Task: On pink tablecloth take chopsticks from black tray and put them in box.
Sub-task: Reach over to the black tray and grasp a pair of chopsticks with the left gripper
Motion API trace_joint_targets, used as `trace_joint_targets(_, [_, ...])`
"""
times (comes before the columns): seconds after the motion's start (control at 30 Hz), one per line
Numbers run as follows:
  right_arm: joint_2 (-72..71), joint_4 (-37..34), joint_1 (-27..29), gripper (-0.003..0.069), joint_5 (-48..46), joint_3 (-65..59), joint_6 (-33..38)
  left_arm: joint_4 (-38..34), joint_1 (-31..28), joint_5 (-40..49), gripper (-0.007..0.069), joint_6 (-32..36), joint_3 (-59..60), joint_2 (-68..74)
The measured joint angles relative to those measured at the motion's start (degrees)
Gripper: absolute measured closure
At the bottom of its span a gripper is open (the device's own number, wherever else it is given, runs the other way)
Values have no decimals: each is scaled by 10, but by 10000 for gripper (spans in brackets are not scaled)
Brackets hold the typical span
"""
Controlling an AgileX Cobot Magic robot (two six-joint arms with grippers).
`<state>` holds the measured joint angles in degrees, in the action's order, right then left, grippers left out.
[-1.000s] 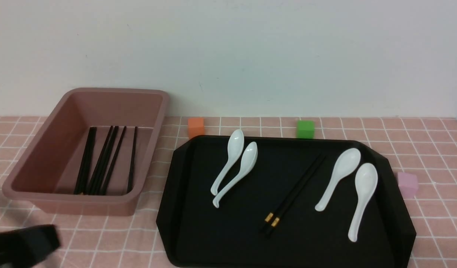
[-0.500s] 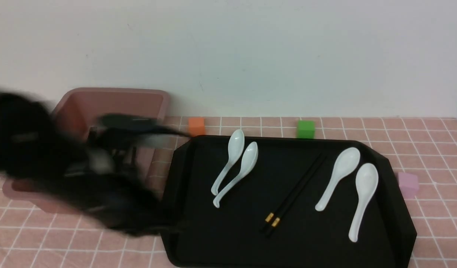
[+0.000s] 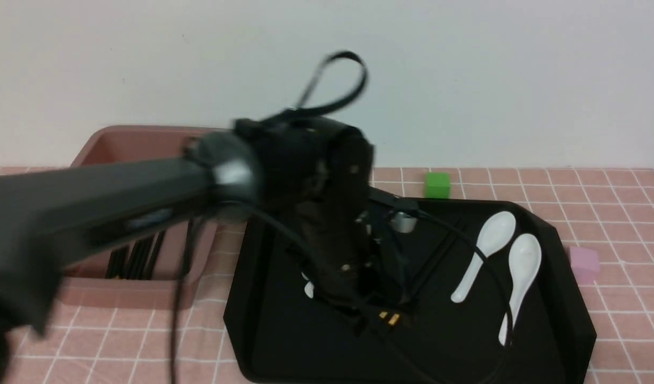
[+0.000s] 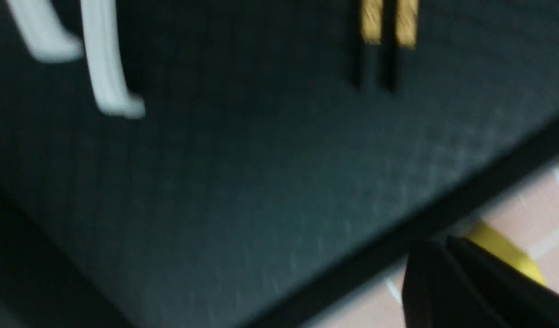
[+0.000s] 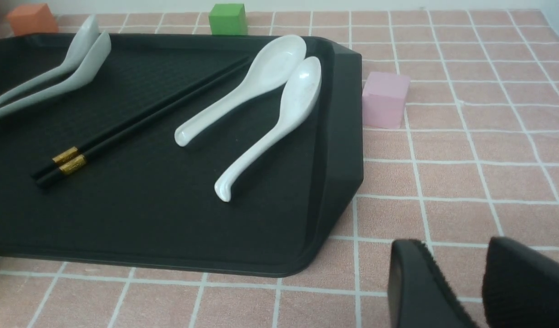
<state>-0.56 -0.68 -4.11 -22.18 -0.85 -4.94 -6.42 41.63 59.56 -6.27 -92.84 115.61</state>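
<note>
The right gripper (image 5: 461, 278) has two black fingers (image 5: 416, 282) standing apart, with a clear strip of cloth showing between them. They hold nothing and touch nothing, and hang over the pink tablecloth (image 5: 466, 150) off the tray's near right corner.

The left gripper (image 4: 448, 255) is only a blurred dark wedge in its wrist view. Its fingers (image 4: 489, 291) lie close to one another, but it cannot be told whether they are pressed together or slightly parted. Nothing shows between them. They appear over the near rim of the one black tray (image 3: 263, 341). The left arm (image 3: 119, 208) reaches across from the box side, and its wrist hides the tray's middle in the front view.

One pair of chopsticks (image 5: 142, 114), two sticks, lies on the tray floor. The sticks are side by side and slightly apart, slanted, with their gold-banded ends toward the near edge. Neither gripper touches them.

There are four white spoons (image 5: 279, 59), two on each side of the chopsticks, each pair lying close together.

The one box (image 3: 140, 146) stands on the cloth left of the tray. It holds more black sticks (image 3: 140, 258), too covered by the arm to count.

Three cubes sit on the cloth just outside the tray: the orange cube (image 5: 31, 18), the green cube (image 5: 228, 18) and the pink cube (image 5: 384, 98). One blurred yellow piece (image 4: 507, 250) lies beside the rim.
</note>
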Motion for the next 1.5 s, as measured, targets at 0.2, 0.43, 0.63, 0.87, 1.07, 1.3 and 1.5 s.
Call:
trace_joint_targets(0.2, [0,0,0,419,0,0,1,8,0,-20,356,4,-42,27])
trace_joint_targets(0.43, [0,0,0,419,0,0,1,8,0,-83,210,17,-48,55])
trace_joint_targets(0.63, [0,0,0,419,0,0,1,8,0,-124,204,33,-48,82])
trace_joint_targets(0.87, [0,0,0,419,0,0,1,7,0,-161,204,74,-49,104])
trace_joint_targets(1.07, [0,0,0,419,0,0,1,5,0,-166,203,77,-49,115])
trace_joint_targets(1.3, [0,0,0,419,0,0,1,9,1,-165,206,78,-53,119])
trace_joint_targets(1.5, [0,0,0,419,0,0,1,20,1,-164,329,77,-54,120])
